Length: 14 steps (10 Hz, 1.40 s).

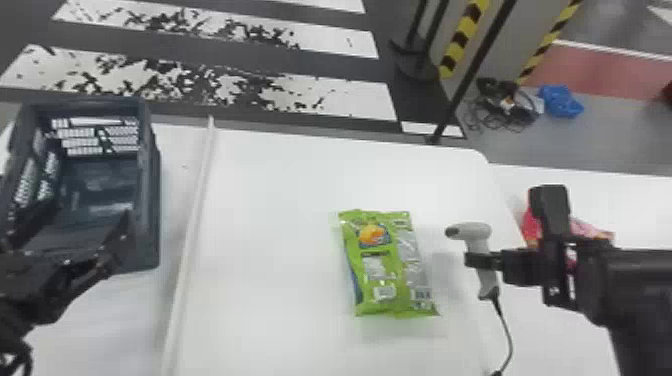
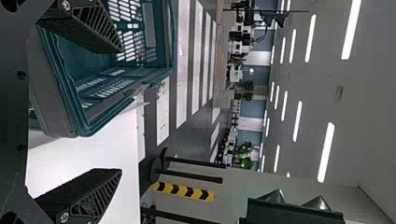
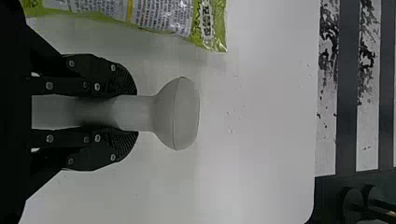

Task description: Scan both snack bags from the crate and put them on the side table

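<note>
Crate (image 1: 152,200) cut off at left edge, spread-jawed left gripper (image 1: 90,212) overlapping it, striped floor (image 1: 340,95) upper left, white table (image 1: 270,175) centre, green snack bag (image 1: 377,270) right of centre, right gripper (image 1: 482,261) clamping scanner (image 1: 475,231), red-pink item (image 1: 531,227) half hidden at right.

Our left arm (image 1: 30,287) comes in from the left edge, and we have the left gripper (image 1: 92,210) angled forward with its black fingers spread wide. Our right arm (image 1: 642,295) enters at lower right — its right gripper (image 1: 482,261) points inward, fingers closed in a firm grip.
</note>
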Each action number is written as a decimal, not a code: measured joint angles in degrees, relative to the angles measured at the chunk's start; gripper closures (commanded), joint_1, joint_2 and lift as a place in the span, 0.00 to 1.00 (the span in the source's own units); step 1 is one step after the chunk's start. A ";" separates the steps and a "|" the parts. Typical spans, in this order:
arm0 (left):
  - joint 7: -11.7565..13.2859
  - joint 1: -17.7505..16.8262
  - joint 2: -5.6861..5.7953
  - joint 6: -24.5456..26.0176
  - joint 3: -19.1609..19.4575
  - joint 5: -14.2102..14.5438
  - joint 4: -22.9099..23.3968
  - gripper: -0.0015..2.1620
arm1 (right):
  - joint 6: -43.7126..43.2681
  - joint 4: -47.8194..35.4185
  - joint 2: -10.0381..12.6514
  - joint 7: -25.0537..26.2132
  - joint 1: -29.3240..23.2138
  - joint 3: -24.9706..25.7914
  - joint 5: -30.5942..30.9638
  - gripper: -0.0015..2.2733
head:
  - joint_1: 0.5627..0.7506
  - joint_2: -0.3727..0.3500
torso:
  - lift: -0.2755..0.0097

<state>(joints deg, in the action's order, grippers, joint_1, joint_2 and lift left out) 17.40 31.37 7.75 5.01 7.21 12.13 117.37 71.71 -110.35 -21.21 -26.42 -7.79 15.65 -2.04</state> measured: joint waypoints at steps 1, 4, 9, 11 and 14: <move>0.01 0.09 -0.01 0.03 0.07 0.00 0.05 0.04 | -3.28 4.26 -0.88 0.57 2.17 -1.57 0.64 0.96 | 0.70 0.18 | 0.66; 0.08 0.27 -0.10 0.03 0.19 -0.08 0.29 0.04 | -10.89 13.45 -1.94 2.12 6.66 -4.86 1.69 0.96 | 0.70 0.18 | 0.66; 0.08 0.36 -0.10 0.05 0.44 -0.07 0.32 0.04 | -15.16 19.34 -2.09 3.21 8.98 -7.46 2.70 0.77 | 0.70 0.18 | 0.66; 0.08 0.35 -0.10 0.04 0.44 -0.01 0.32 0.04 | -16.59 19.61 -2.04 3.40 8.90 -7.63 2.68 0.03 | 0.70 0.19 | 0.66; 0.15 0.38 -0.10 0.04 0.52 0.00 0.32 0.04 | -16.80 18.61 -1.79 4.32 7.88 -6.46 1.91 0.03 | 0.70 0.18 | 0.66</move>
<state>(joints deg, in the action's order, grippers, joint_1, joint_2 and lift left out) 17.55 31.74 7.65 5.05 7.73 12.13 117.69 54.91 -91.73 -23.00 -22.10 0.09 9.19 -0.12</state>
